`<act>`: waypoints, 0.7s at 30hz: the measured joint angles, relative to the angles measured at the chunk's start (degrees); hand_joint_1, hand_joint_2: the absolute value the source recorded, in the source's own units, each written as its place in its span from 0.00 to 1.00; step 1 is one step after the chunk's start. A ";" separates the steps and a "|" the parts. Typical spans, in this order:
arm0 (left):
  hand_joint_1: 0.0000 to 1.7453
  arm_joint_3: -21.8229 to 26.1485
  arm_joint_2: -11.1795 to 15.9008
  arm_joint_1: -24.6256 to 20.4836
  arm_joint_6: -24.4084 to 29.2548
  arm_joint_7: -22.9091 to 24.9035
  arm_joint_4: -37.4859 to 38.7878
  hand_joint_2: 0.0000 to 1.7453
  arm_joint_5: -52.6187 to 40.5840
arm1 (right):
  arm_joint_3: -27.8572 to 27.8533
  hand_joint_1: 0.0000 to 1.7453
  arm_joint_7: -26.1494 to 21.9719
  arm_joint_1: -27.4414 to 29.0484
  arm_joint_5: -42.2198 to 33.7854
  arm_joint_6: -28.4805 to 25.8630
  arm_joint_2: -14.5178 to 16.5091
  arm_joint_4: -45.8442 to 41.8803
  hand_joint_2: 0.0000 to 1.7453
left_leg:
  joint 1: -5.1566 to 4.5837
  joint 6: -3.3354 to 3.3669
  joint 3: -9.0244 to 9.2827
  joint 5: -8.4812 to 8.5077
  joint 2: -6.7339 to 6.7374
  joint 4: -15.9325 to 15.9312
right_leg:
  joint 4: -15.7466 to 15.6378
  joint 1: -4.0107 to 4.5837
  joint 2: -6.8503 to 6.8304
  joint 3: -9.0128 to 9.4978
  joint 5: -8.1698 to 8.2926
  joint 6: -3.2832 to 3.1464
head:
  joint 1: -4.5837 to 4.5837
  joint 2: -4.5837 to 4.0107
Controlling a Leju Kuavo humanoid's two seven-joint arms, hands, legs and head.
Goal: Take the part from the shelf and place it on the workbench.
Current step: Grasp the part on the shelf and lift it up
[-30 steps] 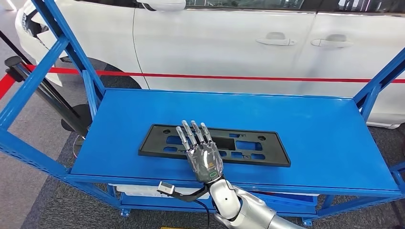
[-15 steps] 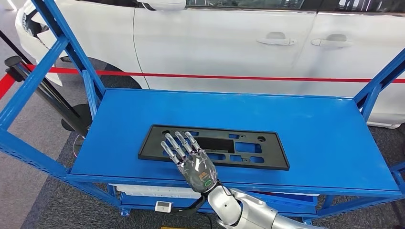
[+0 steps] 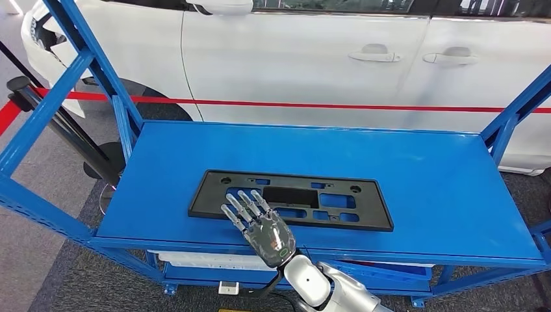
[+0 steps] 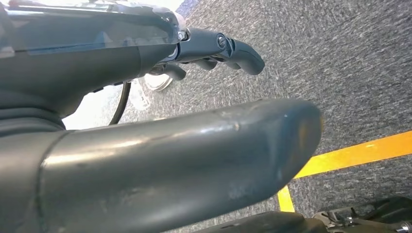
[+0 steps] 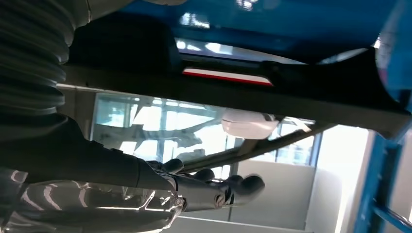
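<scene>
From the head view, the right hand (image 3: 262,224) hovers flat, fingers spread and holding nothing, over the near edge of the black part (image 3: 292,199) lying on the blue shelf (image 3: 422,182). No writing is legible. In the left wrist view, the left hand (image 4: 160,145) hangs above grey carpet (image 4: 340,73) and a yellow line (image 4: 359,151), seemingly holding nothing.

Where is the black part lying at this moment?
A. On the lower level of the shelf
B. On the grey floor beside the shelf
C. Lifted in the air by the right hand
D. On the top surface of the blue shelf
D: in the head view the black part lies flat on the top surface of the blue shelf, with the right hand stretched out over its near edge.
</scene>
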 joint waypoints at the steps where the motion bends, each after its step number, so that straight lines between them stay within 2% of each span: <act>1: 0.00 0.00 0.00 -0.02 0.00 -0.07 0.00 0.00 -0.05 | -1.16 0.00 -0.20 -0.16 0.00 0.50 0.68 1.22 1.00 | 0.00 0.00 0.05 0.00 0.01 0.00 | 0.00 0.00 0.01 0.05 0.00 0.00 | 0.00 0.00; 7: 0.00 0.02 0.00 -0.06 0.00 -0.18 0.00 0.00 -0.09 | -4.71 0.00 -0.61 -0.81 0.01 0.80 3.18 5.64 1.00 | 0.00 0.00 0.33 0.00 0.01 -0.01 | -0.01 0.01 0.01 0.32 0.00 0.00 | -0.01 0.00; 21: 0.00 0.03 -0.02 -0.07 0.00 -0.44 0.00 0.00 -0.50 | -7.54 0.00 -0.12 -1.92 0.01 1.91 5.75 11.45 1.00 | 0.00 0.01 0.84 -0.01 0.02 -0.04 | -0.05 0.03 0.05 0.82 0.00 0.00 | -0.01 -0.01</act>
